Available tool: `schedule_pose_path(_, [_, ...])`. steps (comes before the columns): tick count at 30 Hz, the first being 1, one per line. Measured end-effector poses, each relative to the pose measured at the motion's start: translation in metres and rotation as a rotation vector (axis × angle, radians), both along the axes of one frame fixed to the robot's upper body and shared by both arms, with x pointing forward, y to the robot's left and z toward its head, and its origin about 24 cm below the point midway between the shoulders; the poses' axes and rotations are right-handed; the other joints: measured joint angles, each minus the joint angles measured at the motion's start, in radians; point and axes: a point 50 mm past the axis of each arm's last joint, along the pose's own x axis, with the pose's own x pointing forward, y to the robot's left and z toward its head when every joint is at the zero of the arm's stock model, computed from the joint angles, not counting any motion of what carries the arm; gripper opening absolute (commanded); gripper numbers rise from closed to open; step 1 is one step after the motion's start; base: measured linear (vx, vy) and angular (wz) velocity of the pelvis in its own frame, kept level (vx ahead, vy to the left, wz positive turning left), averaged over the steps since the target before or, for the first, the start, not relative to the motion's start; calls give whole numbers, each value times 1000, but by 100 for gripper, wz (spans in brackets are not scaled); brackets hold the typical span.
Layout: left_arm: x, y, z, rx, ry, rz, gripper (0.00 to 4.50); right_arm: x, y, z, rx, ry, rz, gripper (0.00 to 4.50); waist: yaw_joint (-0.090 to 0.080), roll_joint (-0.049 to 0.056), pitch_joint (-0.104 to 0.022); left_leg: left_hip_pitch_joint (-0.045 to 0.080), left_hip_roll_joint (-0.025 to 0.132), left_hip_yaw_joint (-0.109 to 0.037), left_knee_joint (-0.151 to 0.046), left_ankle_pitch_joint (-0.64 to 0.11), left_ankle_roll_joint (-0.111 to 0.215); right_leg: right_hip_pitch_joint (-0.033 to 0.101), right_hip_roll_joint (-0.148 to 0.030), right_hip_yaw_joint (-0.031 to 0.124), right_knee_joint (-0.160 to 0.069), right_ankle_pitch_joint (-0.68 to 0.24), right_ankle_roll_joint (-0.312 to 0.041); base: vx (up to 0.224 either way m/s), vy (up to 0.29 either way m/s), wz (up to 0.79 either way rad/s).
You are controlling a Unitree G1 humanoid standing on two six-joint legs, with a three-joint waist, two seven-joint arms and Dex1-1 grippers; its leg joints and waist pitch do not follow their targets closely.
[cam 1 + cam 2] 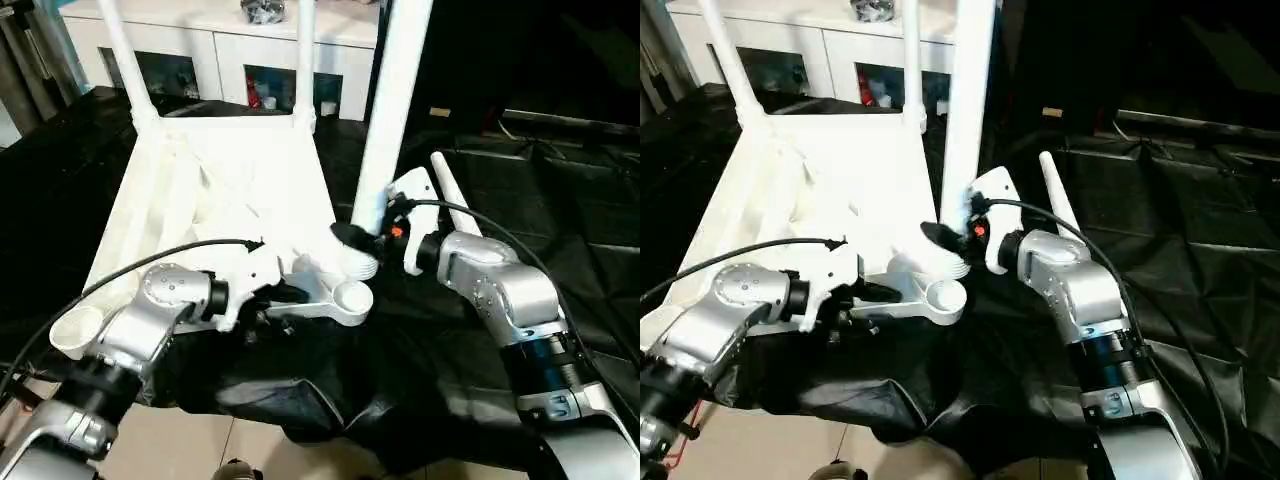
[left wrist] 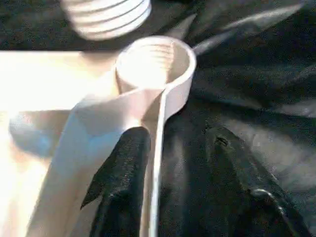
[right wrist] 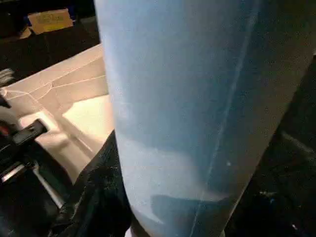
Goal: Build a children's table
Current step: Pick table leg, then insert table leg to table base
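Pincers: right (image 1: 368, 238) clamps leg (image 1: 395, 110), left (image 1: 285, 296) straddles tabletop (image 1: 215, 190) rim.

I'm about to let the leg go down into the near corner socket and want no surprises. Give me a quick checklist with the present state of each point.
1. Right gripper holds the long white tubular leg: ok, shut on it near its lower end.
2. Ribbed threaded end of the leg over the round open corner socket: not ok, it sits beside and above the socket, not centred.
3. Leg upright: not ok, slightly tilted.
4. Left gripper steadies the white plastic tabletop: cannot tell; its fingers straddle the edge wall.
5. Socket free of black cloth: ok.
6. Far two legs seated: ok.
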Motion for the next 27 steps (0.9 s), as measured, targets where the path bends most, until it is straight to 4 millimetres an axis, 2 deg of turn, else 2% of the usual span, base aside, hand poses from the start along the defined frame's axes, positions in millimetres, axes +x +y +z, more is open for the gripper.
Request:
schedule_pose_path(2, [2,1,-3,4,-8,5,142,-2,-1,-2,0,3,4,191,1,1,0,0,0,0,0,0,0,0,0,0,0,0,0,0,0,0])
schedule_pose_path(7, [9,4,-2,29,-27,14,115,-5,0,-4,-7,9,24,191,0,2,0,0,0,0,0,0,0,0,0,0,0,1,-2,0,0,0])
schedule_pose_path(8, [9,5,-2,32,-27,7,91,-6,-1,-4,-11,13,30,191,0,2,0,1,0,0,0,0,0,0,0,0,0,2,-3,0,0,0])
schedule_pose_path(13, [10,6,-2,43,-2,-23,62,-10,1,-8,-19,50,60,191,0,3,-1,3,0,0,-1,0,0,1,0,0,0,2,-3,0,0,0])
schedule_pose_path(14, [9,7,-2,51,6,-36,40,-11,1,-9,-21,60,71,191,0,3,0,4,0,0,-1,0,0,2,0,0,0,1,-2,0,0,0])
schedule_pose_path(17, [9,9,-3,79,12,-45,35,-12,1,-10,-24,77,86,191,0,3,0,8,0,0,-2,0,0,5,0,0,0,1,-1,0,0,0])
schedule_pose_path(20, [9,12,-4,97,16,-51,2,-12,-1,-10,-31,78,86,191,-1,3,0,12,0,0,-4,0,0,8,0,0,-1,0,-1,0,0,0])
schedule_pose_path(27, [9,13,-3,102,35,-53,0,-12,-1,-15,-25,100,81,191,-3,3,0,12,0,0,-4,0,0,8,0,0,-2,0,-1,0,0,0])
